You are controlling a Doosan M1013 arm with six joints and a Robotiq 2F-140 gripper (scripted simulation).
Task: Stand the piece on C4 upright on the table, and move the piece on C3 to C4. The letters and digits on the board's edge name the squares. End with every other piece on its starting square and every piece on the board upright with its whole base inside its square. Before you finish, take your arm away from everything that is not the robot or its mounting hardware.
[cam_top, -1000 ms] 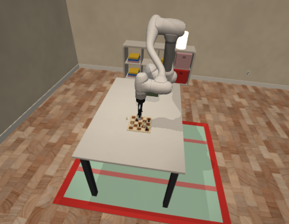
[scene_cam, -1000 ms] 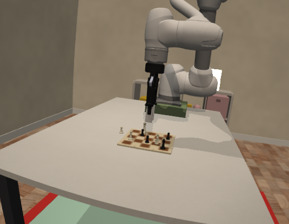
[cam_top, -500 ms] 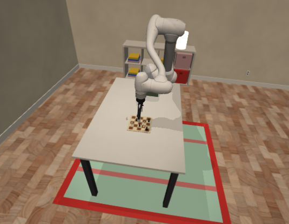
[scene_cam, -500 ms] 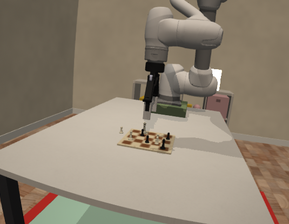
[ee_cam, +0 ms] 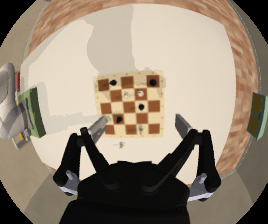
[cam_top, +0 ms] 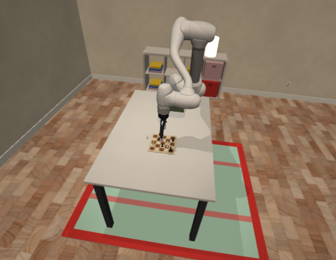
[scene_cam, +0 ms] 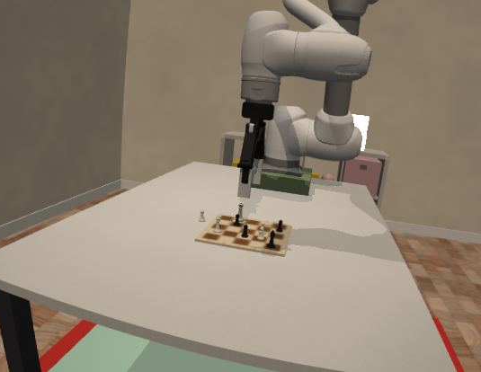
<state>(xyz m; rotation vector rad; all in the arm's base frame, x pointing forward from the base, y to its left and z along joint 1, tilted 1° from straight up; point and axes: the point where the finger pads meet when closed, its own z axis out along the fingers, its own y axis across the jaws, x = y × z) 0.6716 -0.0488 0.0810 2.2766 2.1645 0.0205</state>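
The small chessboard (scene_cam: 242,231) lies in the middle of the table and also shows in the wrist view (ee_cam: 132,104). My gripper (scene_cam: 244,190) hangs open and empty a little above the board's far left part. Right under it a tall white piece (scene_cam: 241,210) stands upright on the board, apart from the fingers. A small white piece (scene_cam: 201,216) stands upright on the table just left of the board; it also shows in the wrist view (ee_cam: 120,144). Several other black and white pieces stand upright on the board. The square labels are too small to read.
The arm's green base block (scene_cam: 286,180) sits at the table's far end. A shelf with coloured boxes (cam_top: 214,75) stands by the back wall. The table (cam_top: 157,147) stands on a red-bordered green floor mat (cam_top: 170,220).
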